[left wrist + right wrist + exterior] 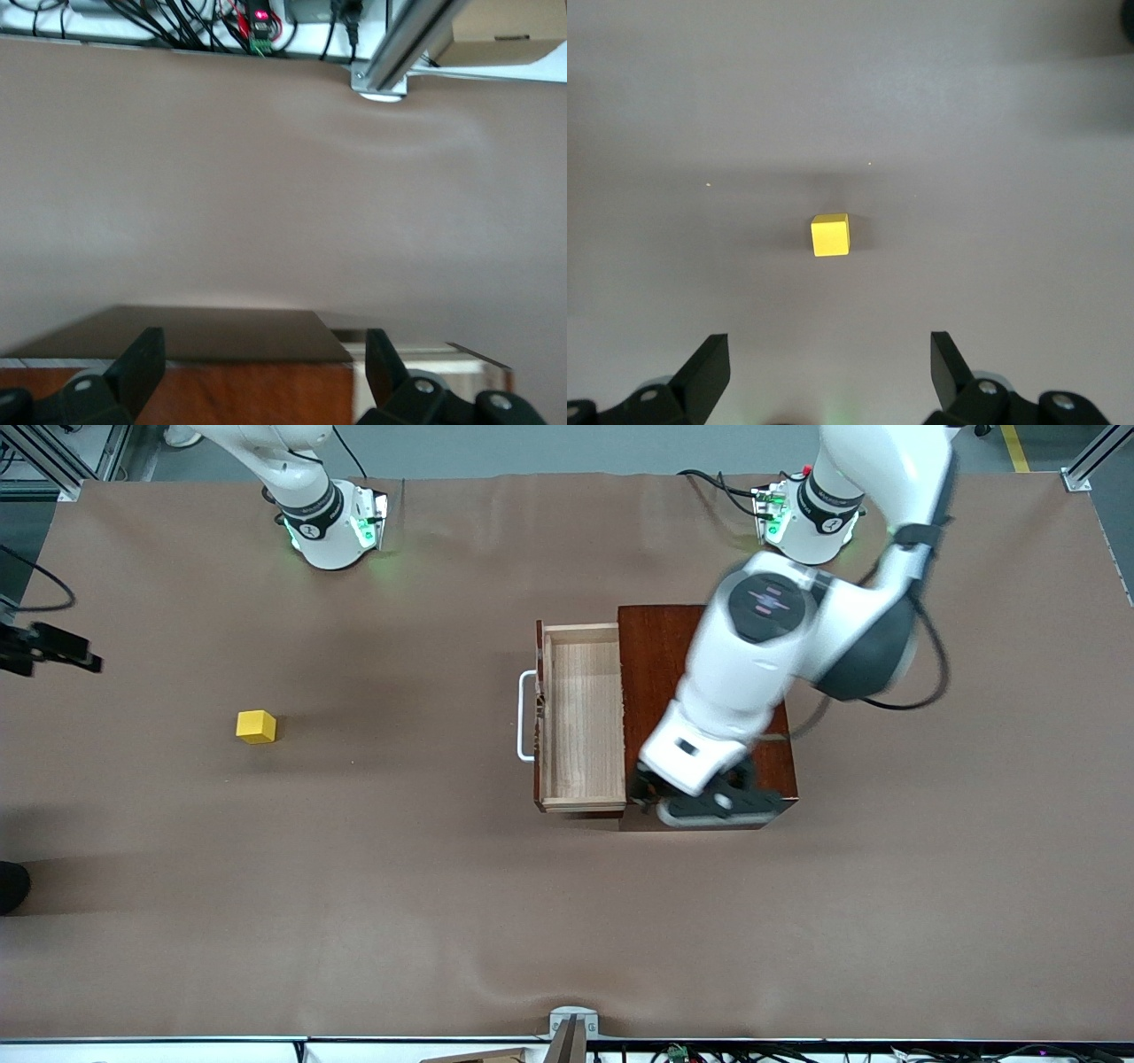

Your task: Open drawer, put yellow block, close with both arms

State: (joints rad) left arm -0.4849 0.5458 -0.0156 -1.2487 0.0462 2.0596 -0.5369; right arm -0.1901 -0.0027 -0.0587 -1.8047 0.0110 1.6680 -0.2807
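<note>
The drawer (582, 722) stands pulled out of the dark mahogany box (660, 646), its pale-wood tray empty and its white handle (525, 716) toward the right arm's end. My left gripper (682, 795) hangs open over the box's corner nearest the front camera. In the left wrist view the left gripper (261, 341) straddles the box's top edge (221, 341), holding nothing. The yellow block (256, 727) sits alone on the brown cloth toward the right arm's end. My right gripper (828, 345) is open high above the table, with the yellow block (831, 235) lying below it. It shows at the edge of the front view.
Brown cloth (399, 868) covers the whole table. A black fixture (49, 648) juts in at the edge of the right arm's end. A metal bracket (571, 1027) sits at the table edge nearest the front camera. Both green-lit bases stand along the top.
</note>
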